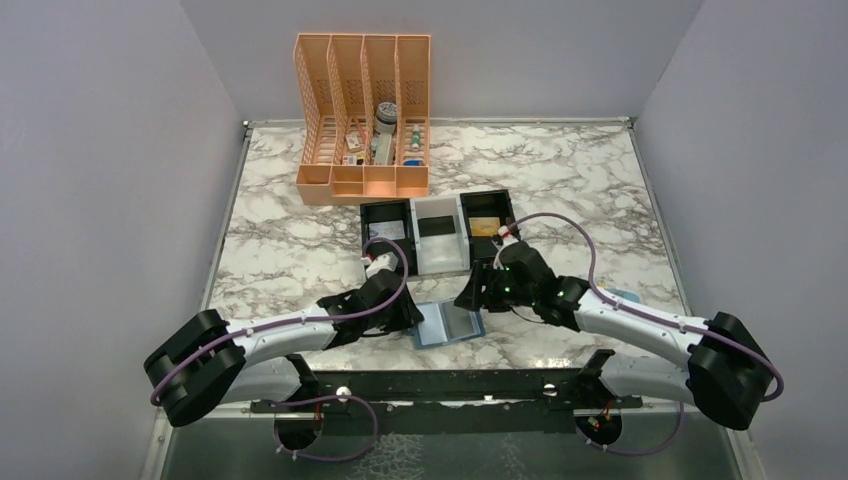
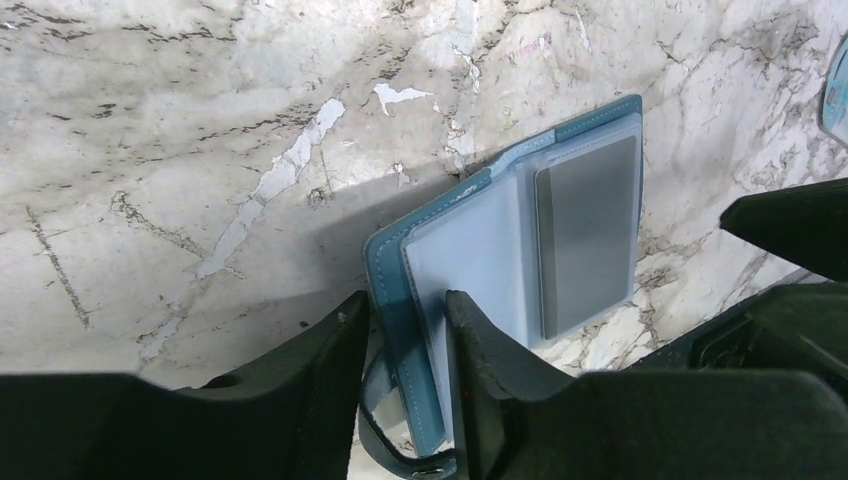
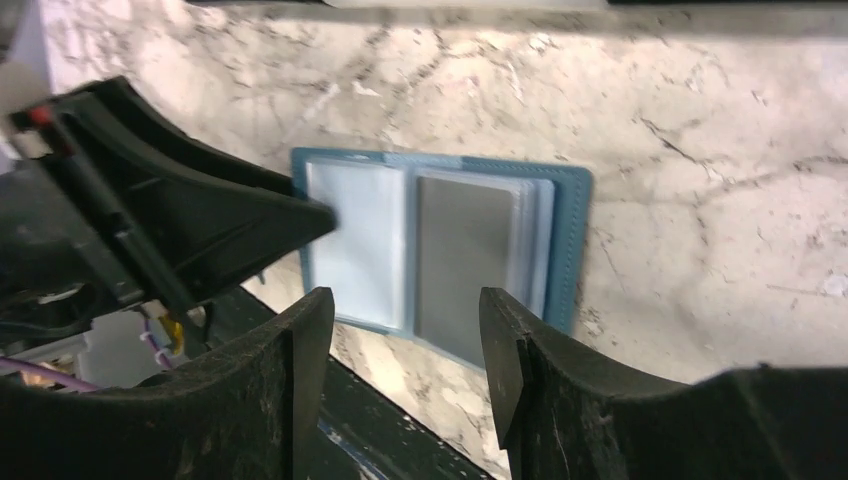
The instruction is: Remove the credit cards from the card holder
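Where the marble table (image 1: 290, 240) nears its 6 o'clock edge, we find the card holder (image 1: 448, 324) lying open, just at 6 o'clock of the black-and-white tray (image 1: 462, 235). The orange file rack (image 1: 365, 100) stands well apart at the table's 12 o'clock side.

We see the left gripper (image 1: 408, 312) come in at the holder's 9 o'clock. In its wrist view its jaws stand narrow (image 2: 405, 305), one finger on either side of the card holder's (image 2: 500, 260) blue edge, which fills the gap between them, so we read it as pinched. That edge looks slightly lifted, with a shadow under it.

We see the right gripper (image 1: 475, 295) at the holder's 1 o'clock, above it and not touching. Its jaws stand wide (image 3: 405, 300), and between them the card holder (image 3: 570, 230) shows both panels.

A grey-looking credit card (image 3: 462, 265) sits in the clear sleeve of the panel at 3 o'clock, inside the holder. The left wrist view shows the same credit card (image 2: 587, 230) tucked in there. Whether more cards lie beneath it we cannot tell.
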